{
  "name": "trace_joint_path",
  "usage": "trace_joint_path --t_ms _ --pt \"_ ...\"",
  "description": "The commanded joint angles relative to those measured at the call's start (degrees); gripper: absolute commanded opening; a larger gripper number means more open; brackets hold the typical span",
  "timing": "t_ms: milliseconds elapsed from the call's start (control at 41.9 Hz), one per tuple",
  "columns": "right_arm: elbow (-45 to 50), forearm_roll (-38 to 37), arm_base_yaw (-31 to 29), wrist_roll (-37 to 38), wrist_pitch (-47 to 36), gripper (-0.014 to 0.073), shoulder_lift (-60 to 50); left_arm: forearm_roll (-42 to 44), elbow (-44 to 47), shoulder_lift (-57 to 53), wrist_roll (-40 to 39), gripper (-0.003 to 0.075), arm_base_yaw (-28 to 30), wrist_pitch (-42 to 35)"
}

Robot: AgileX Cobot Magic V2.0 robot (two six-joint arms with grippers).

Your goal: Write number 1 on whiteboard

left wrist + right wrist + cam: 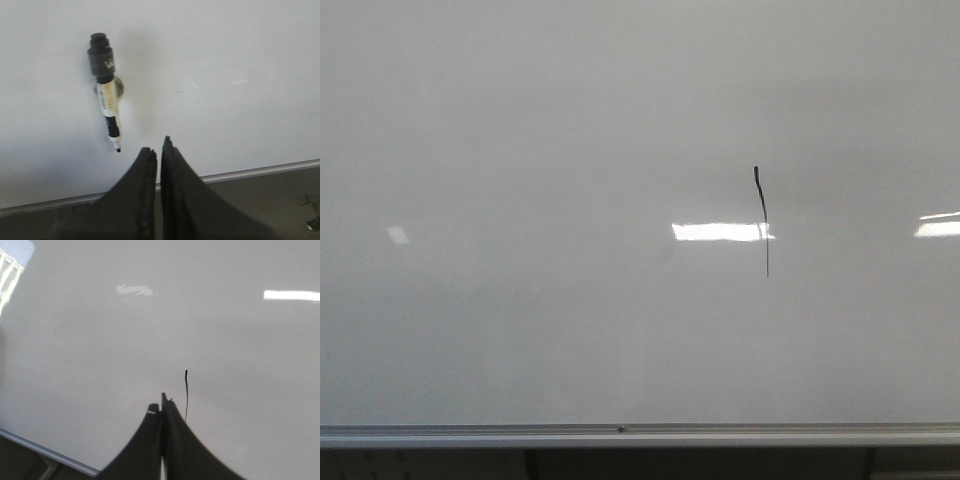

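Left claw (pixel 159 145): two dark fingers nearly closed, with a narrow gap between them, holding nothing. Just beyond the fingertips, slightly off to one side, a white-barrelled marker pen with a black tip section (pixel 109 97) sits against the large glossy pale grey-white whiteboard (pixel 225 75). Its uncapped black nib points towards the claw and stops just short of it, not touching. The pen's far end carries a dark grey cylindrical holder or cap (pixel 100 55); a small rounded mount shows behind the barrel, and I cannot tell how it is fixed. The silver metal rail along the board's edge (pixel 240 173) passes close behind the fingers.

Right claw (pixel 164 401): dark fingers drawn together and clenched, holding nothing. Directly beside the fingertips, and extending away from them, stands the number 1, a thin black nearly vertical marker stroke (pixel 186 395). Its near end lies just beside the fingers; contact cannot be confirmed. Farther out the board surface carries only bright rectangular light reflections (pixel 291 294).

Front view: neither claw visible. The stroke (pixel 762 220) is upright on the board, thicker at its top and tapering downward, crossing a bright reflection (pixel 718 232). The rail (pixel 620 434) lies well below it.
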Motion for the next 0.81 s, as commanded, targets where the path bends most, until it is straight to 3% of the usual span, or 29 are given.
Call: trace_joint_path --t_ms 0,167,406,787 --pt "-1.6 1.3 0.0 -0.3 -4.1 -0.0060 -0.3 -1.2 0.1 -4.8 -0.4 -0.0020 -2.9 -2.2" --pt "-1.6 1.3 0.0 -0.3 -2.7 -0.0060 -0.3 -5.4 5.5 -18.5 -0.4 -0.0020 -8.0 -2.6" --pt "-1.6 1.3 0.0 -0.3 -2.6 -0.0060 -0.3 -8.1 9.3 -36.6 -0.4 -0.0020 -8.7 -1.8" --pt "-1.6 1.3 0.0 -0.3 -2.6 -0.0060 -0.3 -9.8 9.3 -41.0 -0.4 -0.0020 -8.7 -1.9"
